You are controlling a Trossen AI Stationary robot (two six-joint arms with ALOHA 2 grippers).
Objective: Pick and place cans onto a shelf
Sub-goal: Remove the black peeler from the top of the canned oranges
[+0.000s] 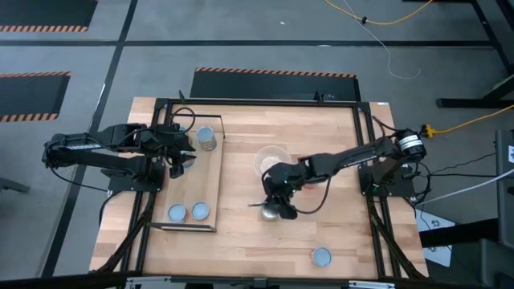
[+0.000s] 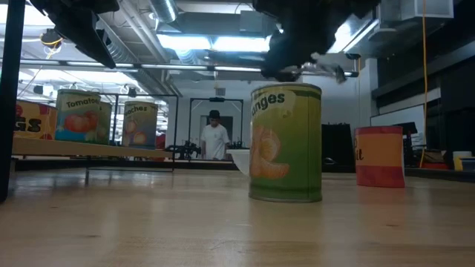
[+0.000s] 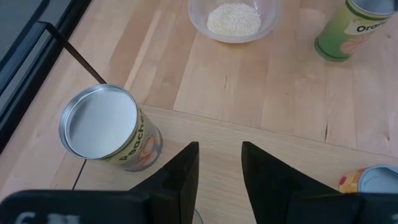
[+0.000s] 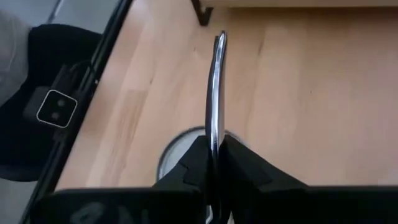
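Cans are split between the shelf [image 1: 210,172] and the open surface [image 1: 337,160]. Nearest the camera edge, one can [image 1: 321,257] stands alone on the surface at about 5 o'clock from centre, well apart from both arms. Two cans [image 1: 177,213] and [image 1: 199,210] sit side by side at the near end of the shelf, at about 8 o'clock.

At centre, the right tool [image 1: 275,205] hangs directly above the green oranges can [image 2: 286,142]. Its fingers are closed on a thin silver utensil [image 4: 215,93], not on a can. Judgement: with the utensil occupying the fingers, this tool cannot take the can beneath it. A descent risks the utensil striking the lid and tipping the can, or sliding it toward the clear bowl [image 3: 232,18] just beyond. A red can [image 2: 379,156] stands close by in the low view and could be knocked.

Farther off, at about 10 o'clock, the left tool [image 3: 219,158] hovers over the shelf with fingers parted and empty, just beside the peaches can [image 3: 112,127]. Judgement: a careless swing there could nudge that can toward the wire frame.
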